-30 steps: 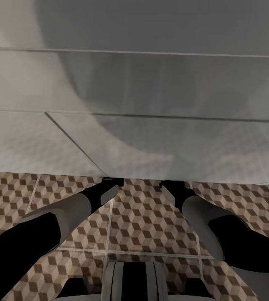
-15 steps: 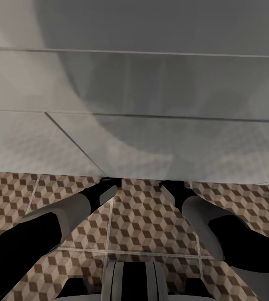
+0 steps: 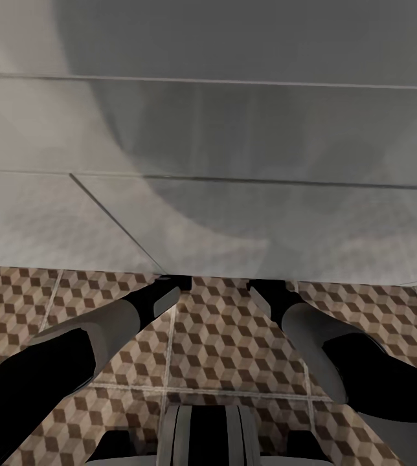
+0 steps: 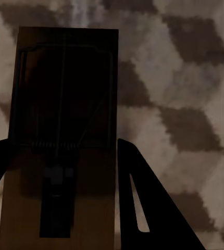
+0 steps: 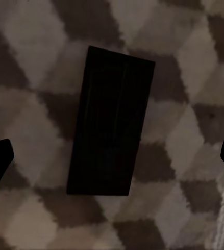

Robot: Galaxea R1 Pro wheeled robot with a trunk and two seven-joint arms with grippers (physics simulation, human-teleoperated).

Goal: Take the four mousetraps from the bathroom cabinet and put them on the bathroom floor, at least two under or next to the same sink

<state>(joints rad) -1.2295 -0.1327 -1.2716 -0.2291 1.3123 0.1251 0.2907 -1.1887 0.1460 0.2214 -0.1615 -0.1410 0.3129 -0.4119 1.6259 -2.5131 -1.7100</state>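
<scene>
Plainly a placing step: one mousetrap (image 4: 65, 104) pinched edge to edge between the dark fingers (image 4: 143, 208) of the left gripper (image 4: 65, 143), spring and wire facing the camera, cube-patterned bathroom floor (image 4: 185, 78) close behind. Hard to tell whether the board already touches the tile or hangs just above, given the dim, tight view. Beneath the right gripper (image 5: 114, 156), a second mousetrap (image 5: 112, 122) lying flat and free on the same tiling, fingers spread wide to either side and holding nothing. Calls next for lowering the held trap until flat, then parting the left fingers and lifting straight away without nudging the board. Seen from the head, both arms, left arm (image 3: 92, 336) and right arm (image 3: 325, 336), reaching forward and vanishing under the white sink (image 3: 234, 226), so both traps probably land beneath it. Beyond that, pale grout lines crossing brown and beige tile.
</scene>
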